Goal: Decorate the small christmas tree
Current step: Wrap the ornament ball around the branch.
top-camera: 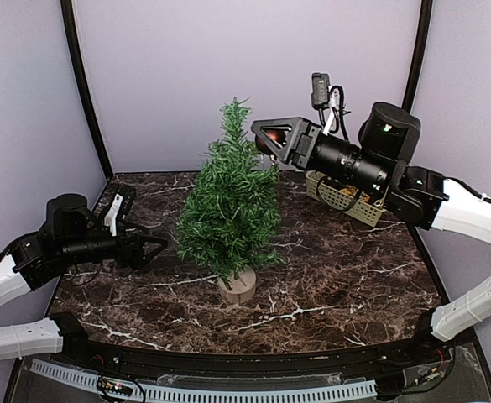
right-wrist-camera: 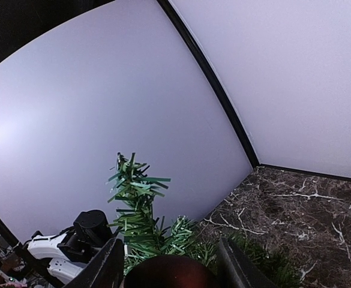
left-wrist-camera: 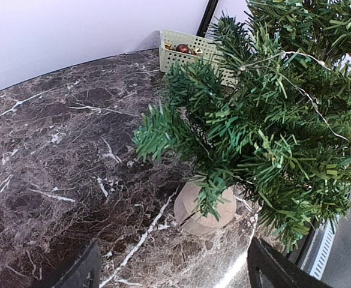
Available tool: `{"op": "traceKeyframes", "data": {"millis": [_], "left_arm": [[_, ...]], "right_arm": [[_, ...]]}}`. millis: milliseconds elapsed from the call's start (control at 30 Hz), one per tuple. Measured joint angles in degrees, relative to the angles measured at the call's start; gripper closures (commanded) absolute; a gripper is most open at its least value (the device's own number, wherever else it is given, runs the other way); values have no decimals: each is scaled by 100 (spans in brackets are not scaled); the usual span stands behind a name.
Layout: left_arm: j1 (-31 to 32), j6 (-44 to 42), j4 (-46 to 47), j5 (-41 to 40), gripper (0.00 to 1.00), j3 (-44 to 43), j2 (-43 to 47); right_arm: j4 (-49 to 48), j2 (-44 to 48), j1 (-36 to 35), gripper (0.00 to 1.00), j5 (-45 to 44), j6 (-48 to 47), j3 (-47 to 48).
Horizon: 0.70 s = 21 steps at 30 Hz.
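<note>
The small christmas tree [top-camera: 228, 206] stands mid-table on its pale wooden stump base [top-camera: 237, 285]. My right gripper [top-camera: 264, 138] is raised beside the treetop, shut on a dark red bauble [right-wrist-camera: 166, 273]; the bauble also shows between the fingers in the top view [top-camera: 266, 141]. In the right wrist view the treetop [right-wrist-camera: 133, 192] rises just beyond the bauble. My left gripper [top-camera: 157, 248] hovers low, left of the tree, open and empty. In the left wrist view the stump [left-wrist-camera: 204, 207] and the lower branches [left-wrist-camera: 265, 120] lie ahead, with a thin light wire strung over the needles.
A pale green perforated basket [top-camera: 346, 197] holding more baubles sits at the back right, behind my right arm; it also shows in the left wrist view [left-wrist-camera: 187, 51]. Purple walls close in the back and sides. The dark marble table [top-camera: 329, 285] ends at a black front rail.
</note>
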State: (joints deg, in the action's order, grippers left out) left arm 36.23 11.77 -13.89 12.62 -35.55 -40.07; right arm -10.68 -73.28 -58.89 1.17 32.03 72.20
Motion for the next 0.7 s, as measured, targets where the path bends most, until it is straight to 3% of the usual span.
{"op": "traceKeyframes", "data": {"millis": [700], "left_arm": [[0,-24,0,-2,13,0,0]], "right_arm": [[-286,-72,-7,48,-9,389,-229]]}}
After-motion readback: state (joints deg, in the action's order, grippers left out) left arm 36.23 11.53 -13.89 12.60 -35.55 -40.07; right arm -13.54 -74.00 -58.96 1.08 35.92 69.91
